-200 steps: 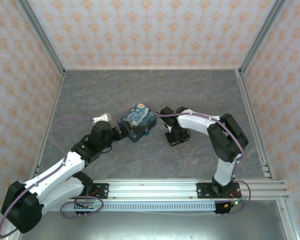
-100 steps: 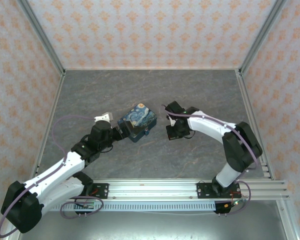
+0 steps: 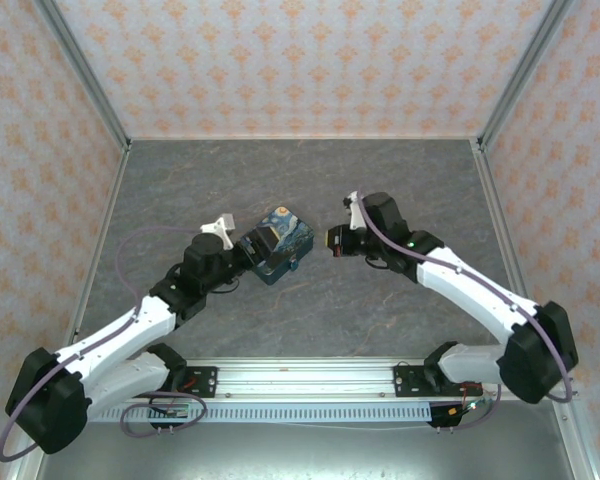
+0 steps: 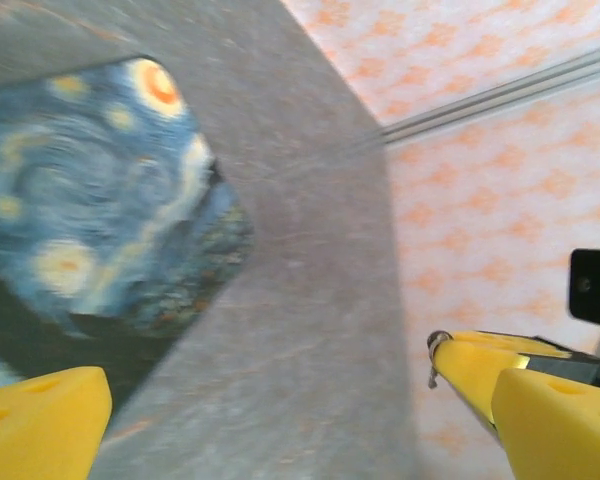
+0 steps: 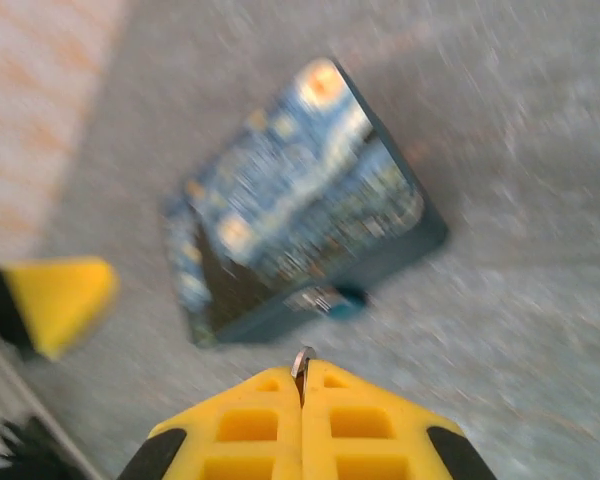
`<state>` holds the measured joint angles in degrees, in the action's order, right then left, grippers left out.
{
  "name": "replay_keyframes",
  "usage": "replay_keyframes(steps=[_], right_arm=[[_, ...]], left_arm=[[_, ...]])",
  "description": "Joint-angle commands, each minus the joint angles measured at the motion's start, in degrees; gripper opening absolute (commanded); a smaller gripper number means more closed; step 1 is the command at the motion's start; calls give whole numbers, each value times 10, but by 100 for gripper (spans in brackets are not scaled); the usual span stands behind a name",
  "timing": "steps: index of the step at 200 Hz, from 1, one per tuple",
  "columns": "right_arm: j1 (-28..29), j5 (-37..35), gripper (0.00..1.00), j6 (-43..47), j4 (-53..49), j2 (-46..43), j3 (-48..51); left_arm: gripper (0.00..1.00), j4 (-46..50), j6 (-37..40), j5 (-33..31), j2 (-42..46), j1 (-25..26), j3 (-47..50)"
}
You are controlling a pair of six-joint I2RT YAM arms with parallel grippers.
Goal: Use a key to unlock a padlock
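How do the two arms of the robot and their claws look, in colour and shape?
Both the left arm and the right arm have white shells on the long links and black joints. A thin purple cable runs along each arm in loose loops. The left claw and the right claw each have two bright yellow fingers, blocky, with square pockets in their surface.

The painted tin [image 3: 277, 243] looks smooth, faintly glossy; the table [image 3: 380, 180] matt, stone-patterned grey; the finger pads [image 5: 225, 425] matt yellow plastic; the key [image 5: 301, 362] bare metal.
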<state>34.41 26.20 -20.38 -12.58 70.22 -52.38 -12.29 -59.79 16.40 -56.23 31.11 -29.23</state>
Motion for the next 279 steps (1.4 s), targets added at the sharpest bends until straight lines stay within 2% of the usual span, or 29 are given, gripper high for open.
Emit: replay_keyframes(steps=[1, 25, 52, 86, 166, 242, 279], right_arm=[[-5, 24, 0, -103, 162, -21, 23], [-6, 18, 0, -200, 269, -43, 42], [-5, 15, 0, -305, 373, -37, 57], [-5, 7, 0, -375, 416, -36, 61], [9, 2, 0, -404, 430, -33, 79], [23, 2, 0, -402, 429, -27, 81], [24, -5, 0, -397, 425, -27, 83]], left_arm=[[96, -127, -108, 29, -17, 10, -33], [92, -233, -192, 29, -48, 18, -43], [80, -298, -250, 18, -84, 36, -68], [70, -369, -293, -11, -130, 63, -92], [53, -426, -330, -43, -192, 90, -123], [43, -424, -331, -40, -209, 96, -136], [32, -420, -331, -42, -210, 97, -135]])
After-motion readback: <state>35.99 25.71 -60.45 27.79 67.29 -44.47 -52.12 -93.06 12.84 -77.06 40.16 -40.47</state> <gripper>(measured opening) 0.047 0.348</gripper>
